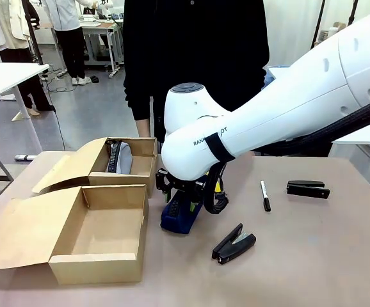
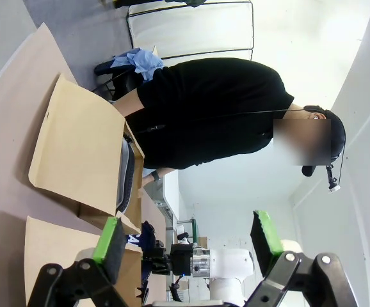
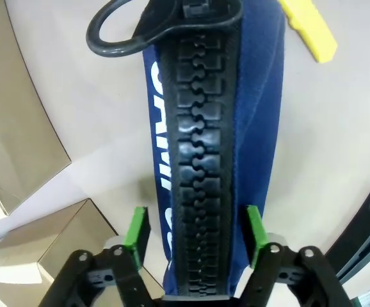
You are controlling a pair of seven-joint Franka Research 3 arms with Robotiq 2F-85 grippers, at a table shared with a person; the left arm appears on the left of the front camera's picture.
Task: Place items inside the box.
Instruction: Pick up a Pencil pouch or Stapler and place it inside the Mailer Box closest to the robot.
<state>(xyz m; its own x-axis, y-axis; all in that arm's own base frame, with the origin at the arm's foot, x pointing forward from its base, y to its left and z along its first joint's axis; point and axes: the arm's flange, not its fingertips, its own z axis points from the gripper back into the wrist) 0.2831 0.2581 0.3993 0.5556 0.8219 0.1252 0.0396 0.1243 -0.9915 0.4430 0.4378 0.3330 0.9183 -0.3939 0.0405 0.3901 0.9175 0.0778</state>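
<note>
Right gripper [image 3: 193,231] is straddling the navy zip pencil case [image 3: 217,147], fingers spread, not yet clenched. Left gripper [image 2: 188,240] is hovering released off to the side of the cardboard boxes [image 1: 102,246].

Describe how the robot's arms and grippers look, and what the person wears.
The right arm is glossy white, with rounded joints, a black band, dark lettering and a black cable beneath. Both the right gripper and the left gripper are black linkages with green-padded fingers. The person wears a black long-sleeved top.

A person in black [image 1: 194,48] stands behind the table [image 1: 326,256].
</note>
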